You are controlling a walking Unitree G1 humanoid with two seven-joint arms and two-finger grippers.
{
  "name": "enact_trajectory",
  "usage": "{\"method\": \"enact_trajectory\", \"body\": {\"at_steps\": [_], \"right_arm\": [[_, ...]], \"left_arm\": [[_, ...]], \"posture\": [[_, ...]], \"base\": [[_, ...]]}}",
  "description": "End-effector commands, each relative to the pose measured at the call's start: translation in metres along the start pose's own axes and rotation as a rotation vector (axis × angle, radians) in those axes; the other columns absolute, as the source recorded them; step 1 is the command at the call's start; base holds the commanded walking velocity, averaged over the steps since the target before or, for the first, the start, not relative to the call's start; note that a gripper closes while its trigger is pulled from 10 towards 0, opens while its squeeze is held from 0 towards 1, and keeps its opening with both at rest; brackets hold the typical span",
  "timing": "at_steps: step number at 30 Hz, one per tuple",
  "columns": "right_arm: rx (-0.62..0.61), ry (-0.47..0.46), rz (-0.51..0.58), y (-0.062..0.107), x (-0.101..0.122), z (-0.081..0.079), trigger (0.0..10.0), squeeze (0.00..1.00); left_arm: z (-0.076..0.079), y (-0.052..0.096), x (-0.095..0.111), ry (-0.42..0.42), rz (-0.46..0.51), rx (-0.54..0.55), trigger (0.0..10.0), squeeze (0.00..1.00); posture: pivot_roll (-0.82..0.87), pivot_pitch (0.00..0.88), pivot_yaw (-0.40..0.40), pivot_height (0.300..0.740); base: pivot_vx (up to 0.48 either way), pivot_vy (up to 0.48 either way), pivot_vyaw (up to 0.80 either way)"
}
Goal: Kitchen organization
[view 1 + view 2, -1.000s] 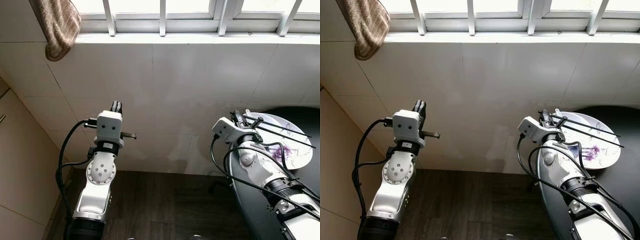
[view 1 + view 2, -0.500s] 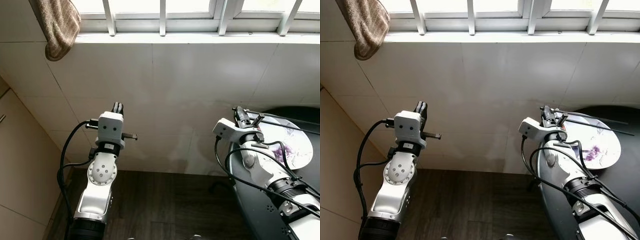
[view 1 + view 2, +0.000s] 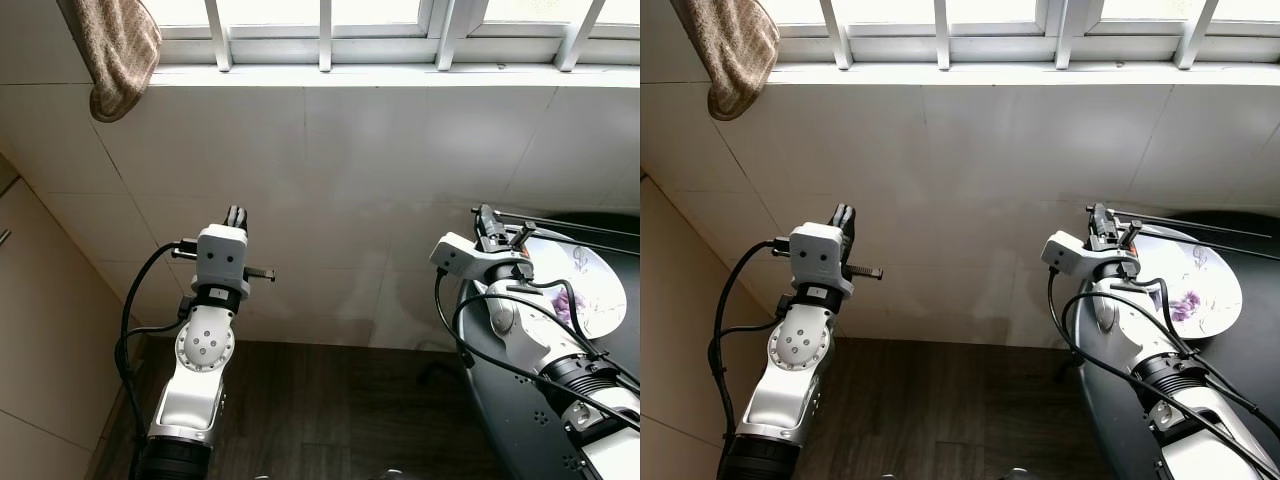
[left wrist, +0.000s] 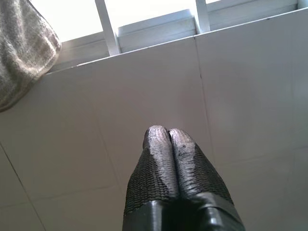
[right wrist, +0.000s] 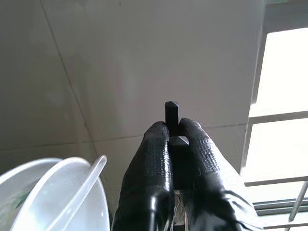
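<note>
My right gripper is shut on a pair of thin black chopsticks, which reach out to the right, roughly level, above a white plate with a purple pattern. The plate lies on a dark round table. In the right wrist view the chopsticks' square ends stick out between the fingers, with white dishes beside them. My left gripper is raised before the tiled wall, shut and holding nothing, its fingertips pressed together.
A brown towel hangs at the top left by the barred window and its sill. A beige cabinet stands on the left. Dark wood floor lies between the arms.
My right gripper has moved a little to the right and up with the chopsticks, which now lie flatter and higher over the plate. The left arm has hardly moved.
</note>
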State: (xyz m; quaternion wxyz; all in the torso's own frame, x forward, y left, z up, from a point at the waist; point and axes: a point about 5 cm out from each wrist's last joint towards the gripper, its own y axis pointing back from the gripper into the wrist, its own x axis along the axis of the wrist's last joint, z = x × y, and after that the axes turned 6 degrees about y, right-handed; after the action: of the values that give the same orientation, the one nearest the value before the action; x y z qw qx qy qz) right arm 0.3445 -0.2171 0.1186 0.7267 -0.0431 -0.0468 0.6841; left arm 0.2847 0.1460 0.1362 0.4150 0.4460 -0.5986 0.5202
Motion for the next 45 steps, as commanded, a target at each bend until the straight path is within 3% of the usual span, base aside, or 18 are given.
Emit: {"method": "enact_trajectory", "body": {"at_steps": [1, 4, 5, 6, 7, 8, 24, 27, 29, 38, 45], "right_arm": [[-0.041, 0.019, 0.020, -0.001, 0.002, 0.007, 0.0, 0.00], [-0.082, 0.001, 0.033, -0.002, 0.004, 0.014, 0.0, 0.00], [-0.112, -0.004, 0.042, -0.004, 0.006, 0.018, 1.1, 0.00], [-0.125, -0.005, 0.044, -0.004, 0.007, 0.020, 1.1, 0.00], [-0.142, -0.010, 0.040, -0.005, 0.007, 0.023, 8.8, 0.00], [-0.162, -0.010, 0.032, -0.005, 0.007, 0.026, 10.0, 0.00], [-0.231, 0.027, 0.068, -0.003, 0.013, 0.034, 10.0, 0.00], [-0.292, 0.022, 0.086, -0.004, 0.016, 0.043, 10.0, 0.00], [-0.399, 0.040, 0.121, -0.004, 0.021, 0.057, 10.0, 0.00], [-0.593, 0.029, 0.161, 0.001, 0.025, 0.080, 10.0, 0.00], [-0.633, 0.006, 0.198, 0.003, 0.029, 0.085, 10.0, 0.00]], "left_arm": [[0.000, 0.001, -0.001, 0.009, -0.010, 0.000, 10.0, 0.00], [-0.001, 0.000, -0.001, 0.009, -0.010, 0.000, 10.0, 0.00], [-0.001, 0.000, -0.001, 0.008, -0.009, -0.001, 10.0, 0.00], [-0.001, 0.000, -0.001, 0.009, -0.009, -0.001, 10.0, 0.00], [-0.001, 0.000, -0.001, 0.009, -0.009, -0.001, 10.0, 0.00], [-0.001, 0.000, -0.001, 0.009, -0.009, -0.001, 10.0, 0.00], [-0.001, 0.001, -0.002, 0.011, -0.011, -0.005, 10.0, 0.00], [0.000, 0.001, -0.002, 0.011, -0.011, -0.006, 10.0, 0.00], [0.000, 0.001, -0.002, 0.011, -0.012, -0.007, 10.0, 0.00], [0.000, 0.001, -0.002, 0.010, -0.012, -0.003, 10.0, 0.00], [0.000, 0.000, -0.002, 0.010, -0.011, -0.005, 10.0, 0.00]], "posture": [[0.00, 0.018, 0.011, 0.740], [0.00, 0.019, 0.012, 0.740], [0.00, 0.019, 0.012, 0.740], [0.00, 0.019, 0.012, 0.740], [-0.01, 0.018, 0.012, 0.740], [0.00, 0.018, 0.013, 0.740], [-0.01, 0.020, 0.015, 0.740], [-0.01, 0.021, 0.016, 0.740], [-0.01, 0.020, 0.016, 0.740], [0.00, 0.020, 0.014, 0.740], [0.00, 0.018, 0.014, 0.740]], "base": [[0.000, 0.000, 0.00], [0.000, 0.000, 0.00], [0.000, 0.000, 0.00], [0.000, 0.000, 0.00], [0.000, 0.000, 0.00], [0.000, 0.000, 0.00], [0.000, 0.000, 0.00], [0.000, 0.000, 0.00], [0.000, 0.000, 0.00], [0.000, 0.000, 0.00], [0.000, 0.000, 0.00]]}}
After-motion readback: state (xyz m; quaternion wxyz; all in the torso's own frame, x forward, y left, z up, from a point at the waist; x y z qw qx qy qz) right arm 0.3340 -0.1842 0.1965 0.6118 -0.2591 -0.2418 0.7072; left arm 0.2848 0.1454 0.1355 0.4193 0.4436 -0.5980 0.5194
